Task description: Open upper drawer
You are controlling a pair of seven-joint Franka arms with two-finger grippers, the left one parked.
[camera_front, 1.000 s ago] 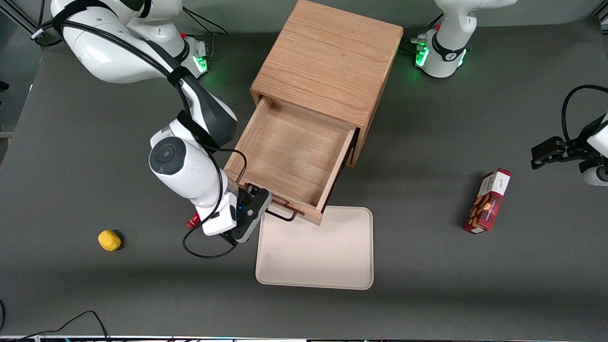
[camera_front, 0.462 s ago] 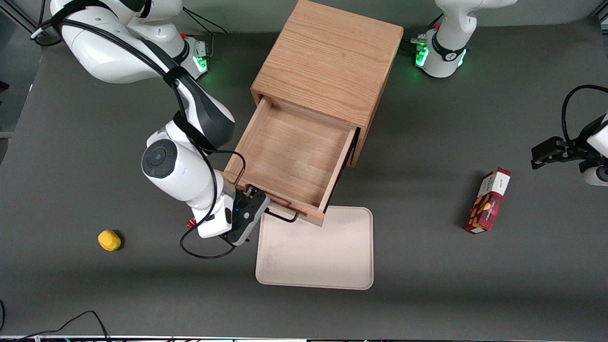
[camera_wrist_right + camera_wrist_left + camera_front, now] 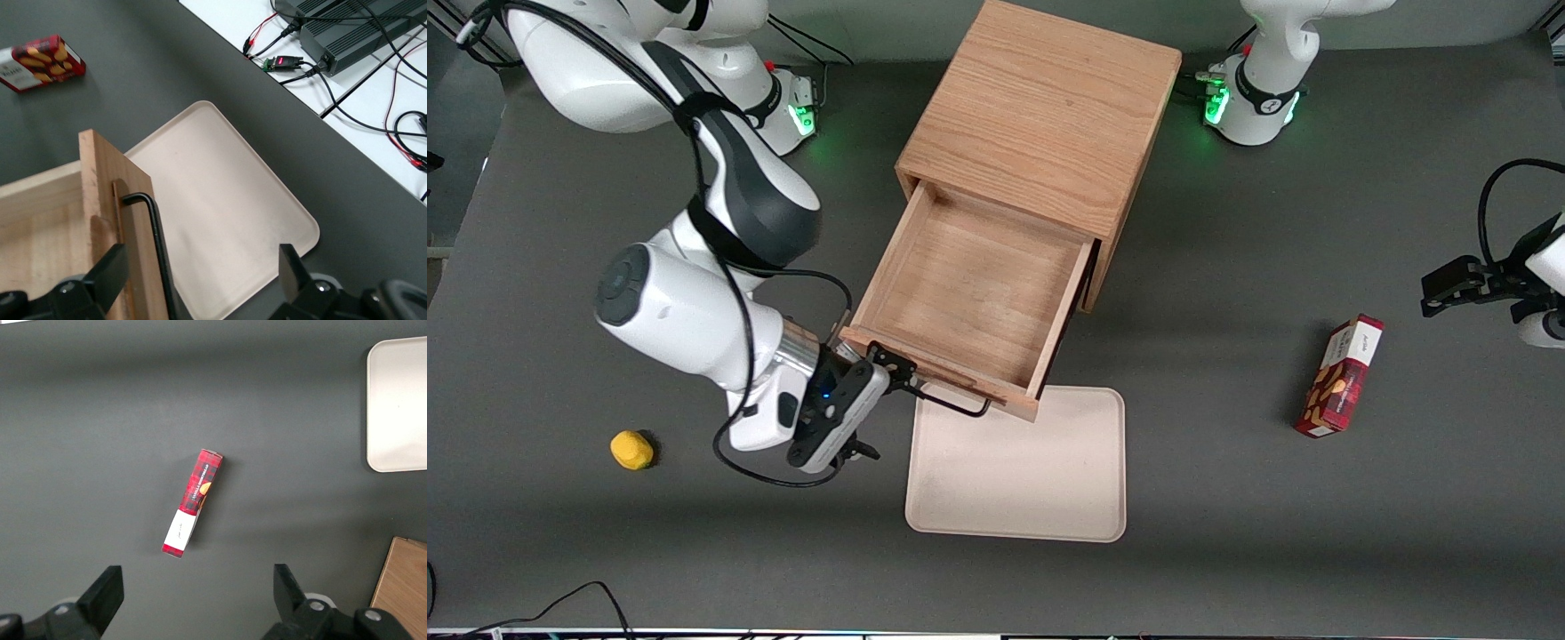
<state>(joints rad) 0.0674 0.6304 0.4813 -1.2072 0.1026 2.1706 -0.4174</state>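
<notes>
Most of the upper drawer [image 3: 974, 298] is out, so the spread pincer [image 3: 871, 373], already lifted above the handle [image 3: 951, 402], should be drawn straight clear.

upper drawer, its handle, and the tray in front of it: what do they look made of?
Upper drawer: light oak-like wood, visible grain, matte or lightly sealed.
Handle: thin black bent rod, probably coated metal wire.
Tray: cream, smooth, rounded corners and raised rim; likely moulded plastic, though I can't be sure.
The gripper is open at the handle's working-arm end, fingers raised above the wire.
</notes>
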